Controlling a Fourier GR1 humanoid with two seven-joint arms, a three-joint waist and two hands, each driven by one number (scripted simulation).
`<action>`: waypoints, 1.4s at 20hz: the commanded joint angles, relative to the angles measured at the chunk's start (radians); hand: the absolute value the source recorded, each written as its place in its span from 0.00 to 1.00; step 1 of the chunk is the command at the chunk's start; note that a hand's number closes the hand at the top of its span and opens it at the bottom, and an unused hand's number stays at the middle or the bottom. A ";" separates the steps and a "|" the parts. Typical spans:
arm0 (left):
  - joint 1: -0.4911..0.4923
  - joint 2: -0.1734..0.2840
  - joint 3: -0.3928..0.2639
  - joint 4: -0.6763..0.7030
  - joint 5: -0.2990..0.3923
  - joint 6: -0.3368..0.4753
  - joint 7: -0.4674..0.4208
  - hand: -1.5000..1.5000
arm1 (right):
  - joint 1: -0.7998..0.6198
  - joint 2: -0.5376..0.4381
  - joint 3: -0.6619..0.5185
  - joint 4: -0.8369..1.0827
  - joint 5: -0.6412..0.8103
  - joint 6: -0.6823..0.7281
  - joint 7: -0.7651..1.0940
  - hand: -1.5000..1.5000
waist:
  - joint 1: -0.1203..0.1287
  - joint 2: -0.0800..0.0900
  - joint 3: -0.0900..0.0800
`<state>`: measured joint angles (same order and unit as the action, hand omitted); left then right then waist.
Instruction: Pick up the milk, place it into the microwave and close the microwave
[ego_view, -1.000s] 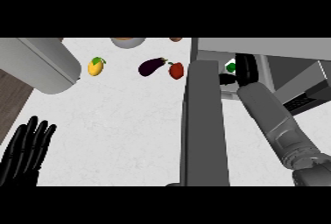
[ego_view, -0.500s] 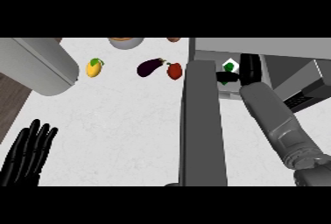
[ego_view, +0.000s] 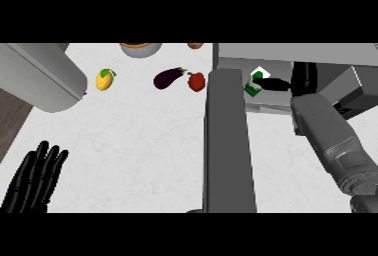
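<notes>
The milk (ego_view: 255, 76), a white carton with green marks, sits inside the open microwave (ego_view: 295, 52) at the upper right. My right hand (ego_view: 286, 84) is inside the microwave with its fingers open to the right of the carton, the thumb hiding part of it. The grey right forearm (ego_view: 328, 137) runs up from the lower right. The microwave door (ego_view: 227, 145) stands open, a long grey slab running down the middle of the view. At the lower left my left hand (ego_view: 33, 180) rests open with fingers up.
On the white counter (ego_view: 133, 140) lie a yellow fruit (ego_view: 105, 80), a purple eggplant (ego_view: 168, 77) and a red vegetable (ego_view: 196, 81) close to the door's far end. A bowl (ego_view: 139, 48) stands at the back. A large grey rounded object (ego_view: 40, 75) fills the upper left.
The right hand has moved right, away from the milk, which has stayed in place. The door and the left hand have not moved.
</notes>
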<state>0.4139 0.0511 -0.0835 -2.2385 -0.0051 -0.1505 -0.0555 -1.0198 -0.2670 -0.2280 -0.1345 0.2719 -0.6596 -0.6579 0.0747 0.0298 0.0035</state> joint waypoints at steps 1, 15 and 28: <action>-0.005 -0.016 -0.021 0.034 -0.018 0.002 -0.024 0.00 | -0.002 -0.024 -0.013 -0.001 -0.006 0.007 -0.022 0.00 | -0.005 -0.001 -0.001; 0.039 -0.023 -0.027 0.001 -0.032 0.011 -0.024 0.00 | 0.144 -0.089 -0.109 -0.030 -0.121 0.379 -0.175 0.00 | -0.044 -0.017 -0.001; 0.040 -0.041 -0.057 0.023 -0.034 0.023 -0.038 0.00 | 0.272 0.057 -0.096 -0.054 -0.146 0.453 -0.183 0.00 | -0.062 -0.026 -0.003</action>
<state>0.4722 0.0094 -0.1533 -2.2215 -0.0509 -0.1293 -0.1000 -0.8257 -0.2191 -0.3170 -0.2046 0.1369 -0.2043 -0.8315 0.0282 -0.0058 -0.0102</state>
